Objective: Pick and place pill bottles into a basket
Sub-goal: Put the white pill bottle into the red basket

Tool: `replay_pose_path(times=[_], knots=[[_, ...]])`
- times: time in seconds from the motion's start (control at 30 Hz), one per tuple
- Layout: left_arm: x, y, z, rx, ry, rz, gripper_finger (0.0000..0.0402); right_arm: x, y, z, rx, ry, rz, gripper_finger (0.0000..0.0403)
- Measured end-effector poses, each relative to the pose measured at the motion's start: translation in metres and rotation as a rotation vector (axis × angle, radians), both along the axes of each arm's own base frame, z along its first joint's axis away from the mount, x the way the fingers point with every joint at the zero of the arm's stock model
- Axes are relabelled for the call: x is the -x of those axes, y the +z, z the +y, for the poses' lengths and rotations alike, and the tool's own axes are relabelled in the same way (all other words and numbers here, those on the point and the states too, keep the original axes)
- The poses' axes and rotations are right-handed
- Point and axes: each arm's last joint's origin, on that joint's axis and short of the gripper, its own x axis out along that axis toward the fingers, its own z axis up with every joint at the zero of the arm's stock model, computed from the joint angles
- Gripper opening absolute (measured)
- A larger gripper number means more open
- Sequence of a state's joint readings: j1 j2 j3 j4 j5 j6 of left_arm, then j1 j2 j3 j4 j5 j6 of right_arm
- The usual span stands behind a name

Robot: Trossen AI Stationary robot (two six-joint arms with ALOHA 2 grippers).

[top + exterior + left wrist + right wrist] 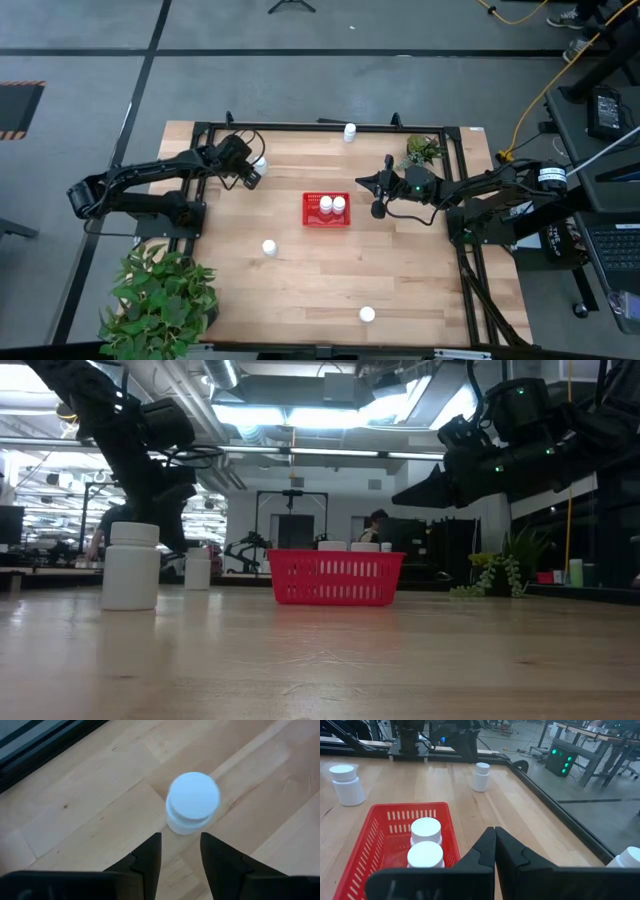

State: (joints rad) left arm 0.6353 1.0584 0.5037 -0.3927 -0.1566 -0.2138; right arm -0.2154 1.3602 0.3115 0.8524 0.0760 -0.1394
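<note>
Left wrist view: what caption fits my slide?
Left gripper, fingers apart, hovers over a white pill bottle standing on the wooden table.

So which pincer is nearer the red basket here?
The right. The right pincer hangs shut just off the red basket on its right side, while the left pincer sits farther off, above a pill bottle near the table's far-left part.

A grey floor (90, 40) is crossed by dark lines; ceiling lights (270, 415) and possibly desks (600, 740) are seen.
</note>
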Motion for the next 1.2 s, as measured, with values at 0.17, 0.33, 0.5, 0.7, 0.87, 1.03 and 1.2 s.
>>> replay_pose_path(times=[0.17,0.33,0.5,0.7,0.87,1.03,1.2], knots=[[0.0,0.0,0.0,-0.002,0.001,-0.001,0.0145,0.0,0.0,0.0,0.0,0.0,0.0,0.0005],[-0.003,0.003,0.003,-0.034,0.001,-0.044,0.0182,0.0,0.0,0.0,0.0,0.0,0.0,0.0005],[-0.005,0.005,0.004,-0.049,0.001,-0.064,0.0223,0.0,0.0,0.0,0.0,0.0,0.0,0.0005],[-0.005,0.005,0.004,-0.059,0.007,-0.066,0.0254,0.0,0.0,0.0,0.0,0.0,0.0,0.0005],[-0.005,0.005,0.004,-0.062,0.008,-0.067,0.026,0.0,0.0,0.0,0.0,0.0,0.0,0.0005],[-0.006,0.005,0.004,-0.037,0.012,-0.087,0.0259,0.0,0.0,0.0,0.0,0.0,0.0,0.0005],[-0.01,-0.003,0.007,-0.002,0.027,-0.074,0.0259,0.0,0.0,0.0,0.0,0.0,0.0,0.0005]])
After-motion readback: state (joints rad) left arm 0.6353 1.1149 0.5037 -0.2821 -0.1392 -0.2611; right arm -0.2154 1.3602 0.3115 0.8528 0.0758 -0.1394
